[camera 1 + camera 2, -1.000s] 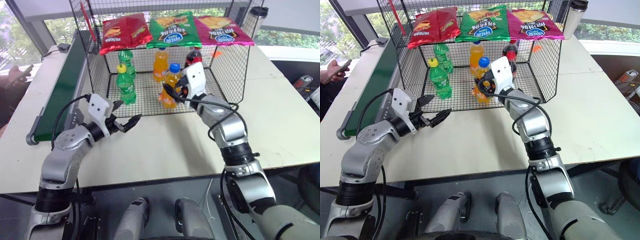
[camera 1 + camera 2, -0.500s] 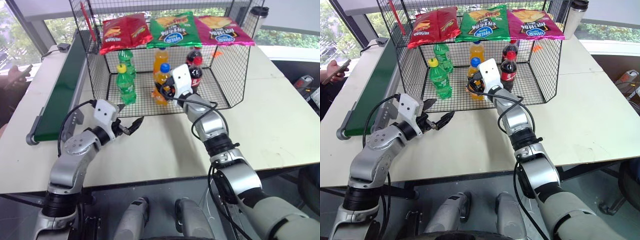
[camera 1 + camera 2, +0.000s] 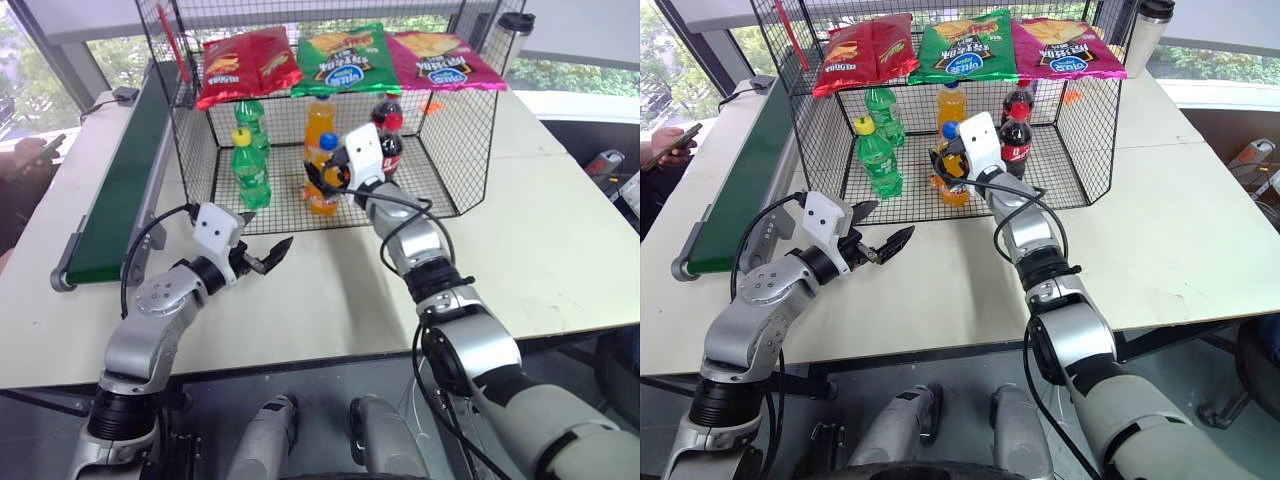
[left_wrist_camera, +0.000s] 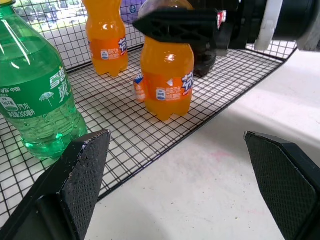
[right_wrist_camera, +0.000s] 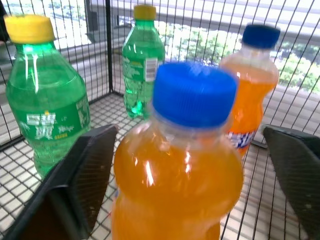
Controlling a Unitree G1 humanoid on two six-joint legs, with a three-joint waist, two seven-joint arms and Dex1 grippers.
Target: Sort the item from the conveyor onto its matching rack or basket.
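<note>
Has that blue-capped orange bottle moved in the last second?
Yes. The blue-capped orange bottle went farther back and left into the black wire cage, nearer the green bottle; the right claw has opened around it.

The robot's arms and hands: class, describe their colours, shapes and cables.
Both arms are jointed silver-grey metal with black bands at the joints. Each wrist carries a white box-shaped housing, and loose black cables loop along the forearms. The left hand and the right hand each end in two black, wedge-shaped fingers with finely textured pads.
</note>
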